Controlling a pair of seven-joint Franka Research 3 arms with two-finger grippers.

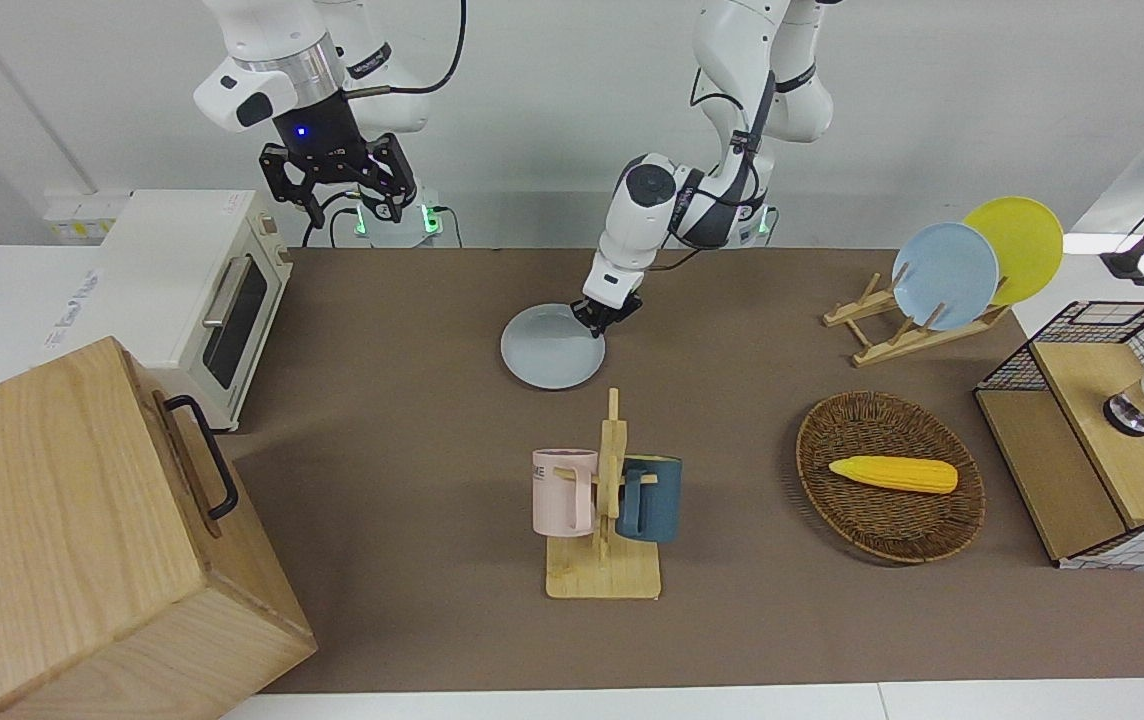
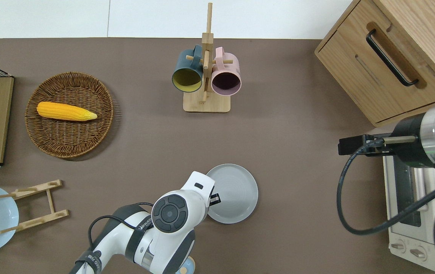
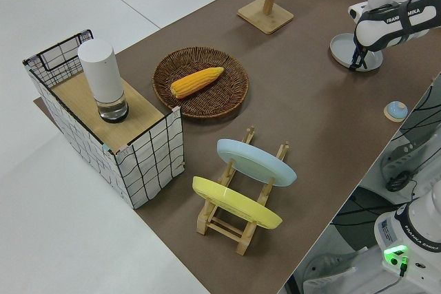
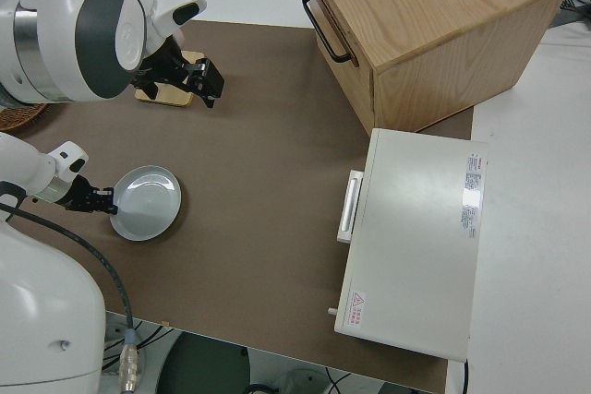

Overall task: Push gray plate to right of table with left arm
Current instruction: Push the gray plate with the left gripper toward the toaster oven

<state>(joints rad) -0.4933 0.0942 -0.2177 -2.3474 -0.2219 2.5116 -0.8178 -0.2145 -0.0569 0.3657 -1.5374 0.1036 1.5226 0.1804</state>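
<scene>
Reading "FRANKA" on the left arm (image 3: 400,18) link in the left side view; pink mug (image 1: 564,491) lettering is too small to read. Left gripper (image 1: 604,315) bends down to the gray plate (image 1: 550,348), touching the rim on the side toward the left arm's end; its fingers are pressed together. Plate lies flat mid-table (image 1: 412,420), nearer the robots than the mug rack (image 1: 608,520). Only the front and left side views show a white cylinder (image 3: 101,79) on the wire-caged shelf (image 3: 110,135). Right arm parked, right gripper (image 1: 337,190) fingers spread, holding nothing.
</scene>
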